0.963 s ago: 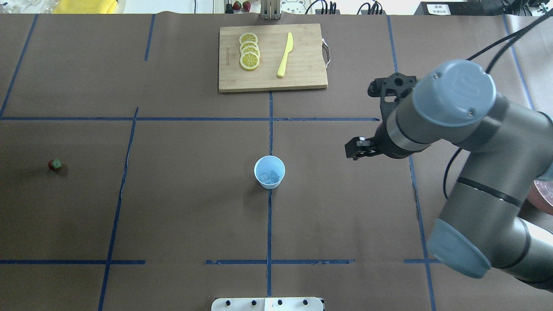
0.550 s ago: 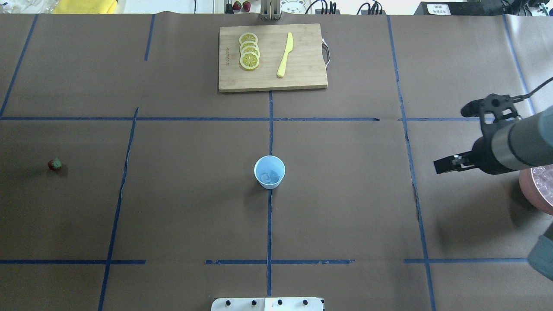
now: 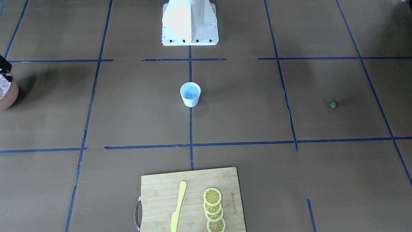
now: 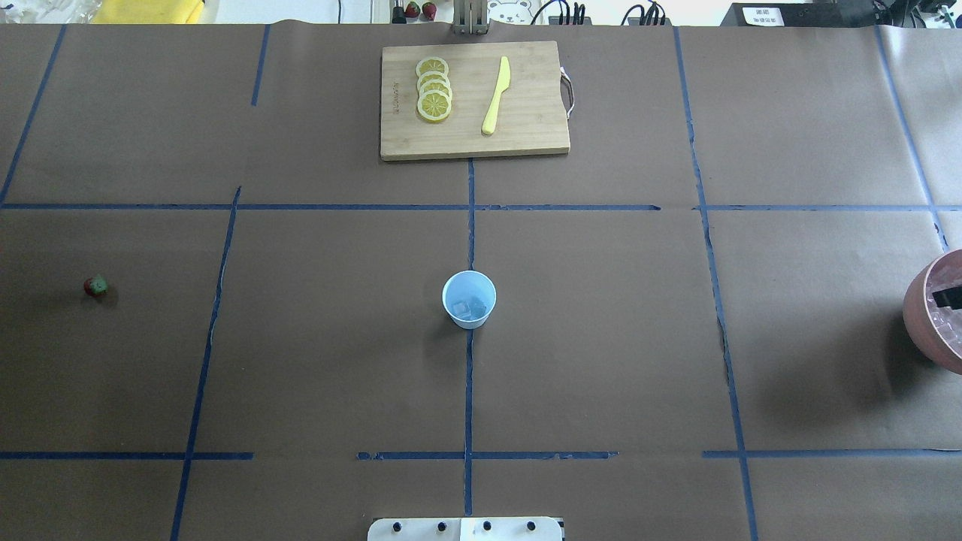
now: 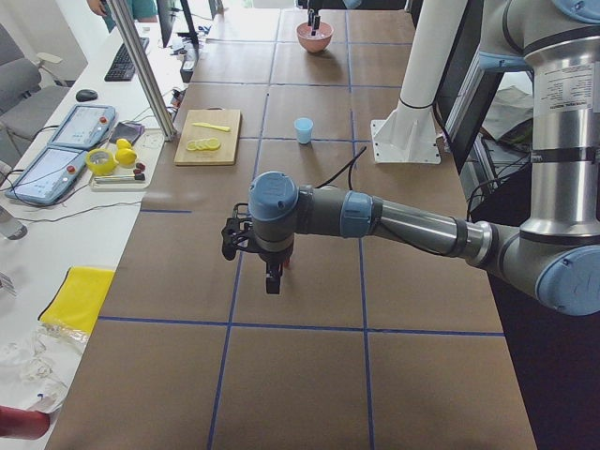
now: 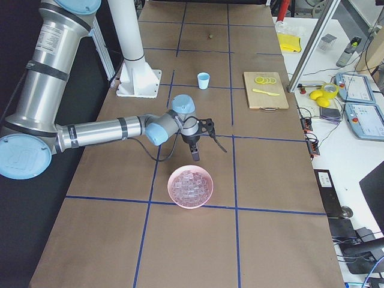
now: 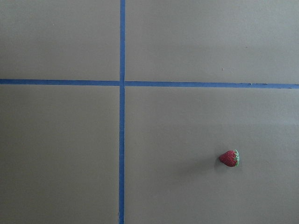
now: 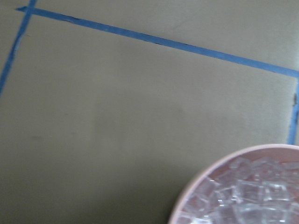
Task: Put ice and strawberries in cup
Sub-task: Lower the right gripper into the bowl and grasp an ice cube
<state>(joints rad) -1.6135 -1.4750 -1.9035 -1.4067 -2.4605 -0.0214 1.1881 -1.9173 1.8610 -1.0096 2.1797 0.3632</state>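
Observation:
The pale blue cup (image 4: 469, 299) (image 3: 190, 94) stands upright at the table's centre with a few ice cubes (image 4: 467, 308) at its bottom. More ice (image 6: 191, 186) (image 8: 247, 191) fills the pink bowl (image 4: 913, 315) at the right edge. The strawberry (image 4: 95, 285) (image 7: 229, 158) lies alone at the far left. My right gripper (image 6: 195, 157) hangs just beside and above the bowl; only a black sliver of it shows overhead, and I cannot tell if it is open or shut. My left gripper (image 5: 272, 281) hovers near the strawberry; I cannot tell its state.
A wooden cutting board (image 4: 526, 135) at the far side carries several lemon slices (image 4: 434, 89) and a yellow knife (image 4: 496, 96). The white robot base (image 3: 190, 22) stands at the near edge. Blue tape lines cross the brown table cover.
My right arm has swung away from the cup to the right, almost out of the overhead view, and now ends over the pink bowl. Cup and strawberry have not moved.

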